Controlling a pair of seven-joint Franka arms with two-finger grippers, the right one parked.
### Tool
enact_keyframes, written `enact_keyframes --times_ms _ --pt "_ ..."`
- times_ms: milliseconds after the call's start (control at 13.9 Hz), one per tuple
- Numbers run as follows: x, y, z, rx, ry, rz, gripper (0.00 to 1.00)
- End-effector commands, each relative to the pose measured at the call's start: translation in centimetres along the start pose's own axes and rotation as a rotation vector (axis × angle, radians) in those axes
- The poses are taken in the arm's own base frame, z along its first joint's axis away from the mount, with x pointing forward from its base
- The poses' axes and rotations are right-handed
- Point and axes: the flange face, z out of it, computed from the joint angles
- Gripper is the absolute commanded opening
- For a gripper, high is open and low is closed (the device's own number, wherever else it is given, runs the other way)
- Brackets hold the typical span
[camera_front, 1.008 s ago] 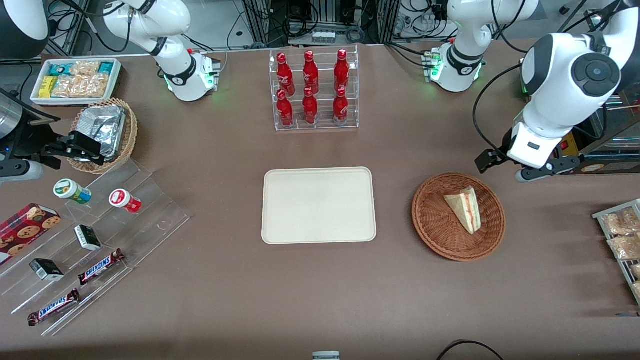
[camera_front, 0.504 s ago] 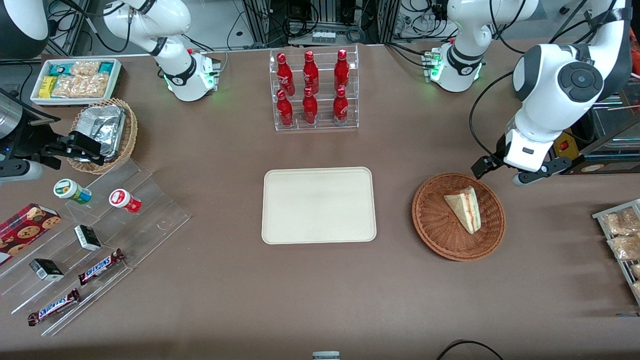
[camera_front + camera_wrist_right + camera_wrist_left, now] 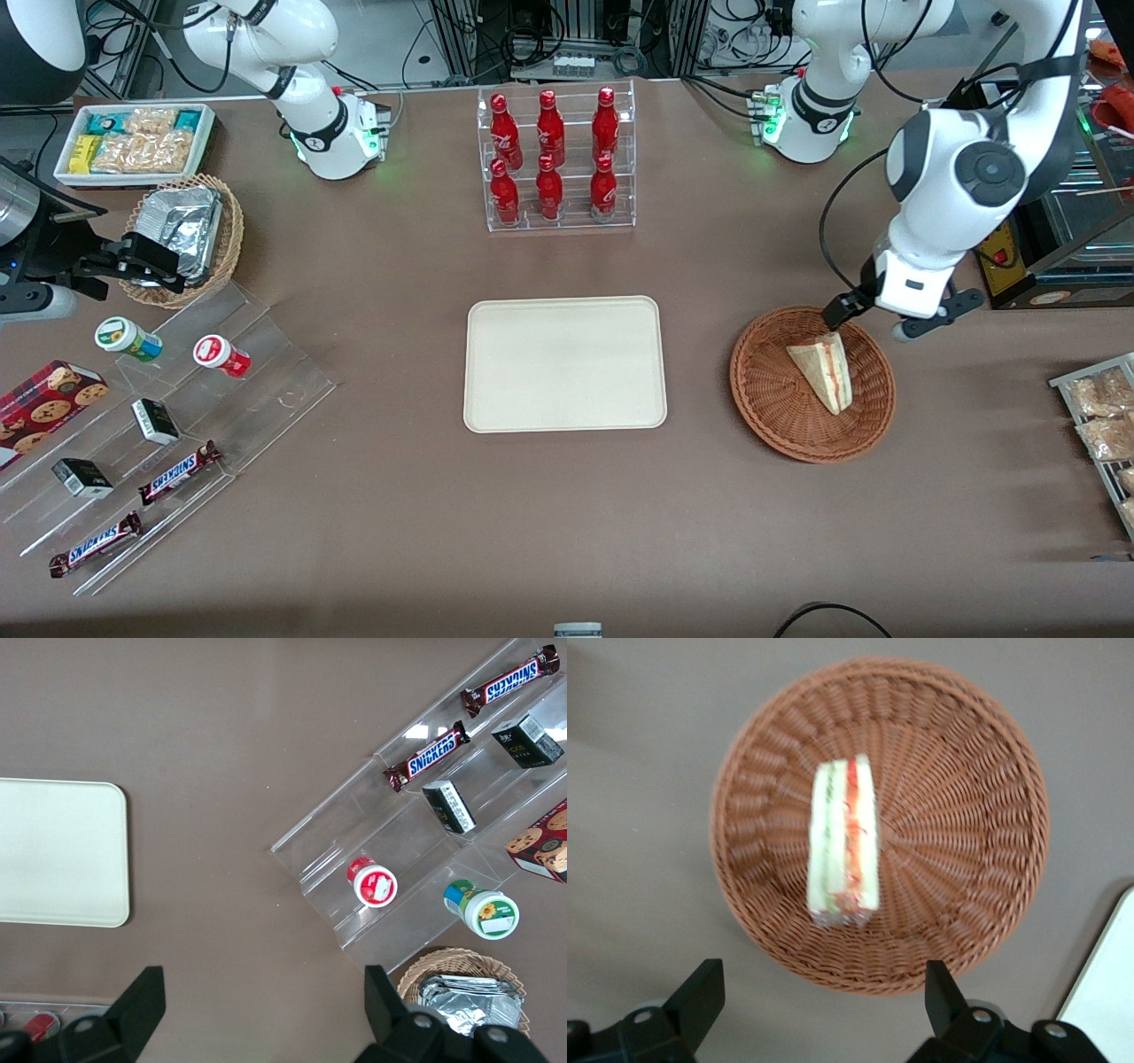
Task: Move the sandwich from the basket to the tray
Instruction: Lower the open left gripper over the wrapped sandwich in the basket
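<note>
While the sandwich [image 3: 844,840] lies on its side in the middle of the basket [image 3: 983,824], the gripper [image 3: 864,321] hangs above the basket's rim with fingers [image 3: 700,996] spread wide, holding nothing. Best move, I'd say: centre over the wedge, drop straight down, and close gently across the soft white bread. The basket is ribbed brown wicker; the smooth cream tray [image 3: 564,363] waits beside it, toward the parked arm's end.

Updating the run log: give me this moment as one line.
phase: approach | gripper: open, above basket rim | sandwich: in basket, ungrasped | tray: no sandwich yet
</note>
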Motion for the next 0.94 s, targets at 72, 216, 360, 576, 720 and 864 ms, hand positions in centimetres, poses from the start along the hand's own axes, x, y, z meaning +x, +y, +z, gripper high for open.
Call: enact_keyframes --times_ms 72,216,360,576,720,864 --pt "-0.2 1.2 1.7 -0.005 0.003 0.007 1.00" --pt "0.0 1.3 2.2 -0.010 0.007 0.008 0.99" --pt "0.1 1.3 2.7 0.000 0.012 0.020 0.99" --pt "0.9 0.6 3.9 0.006 0.011 0.011 0.99" --pt "1.1 0.6 5.0 0.006 -0.001 0.010 0.99" --pt "1.4 0.5 6.0 0.000 -0.001 0.004 0.99"
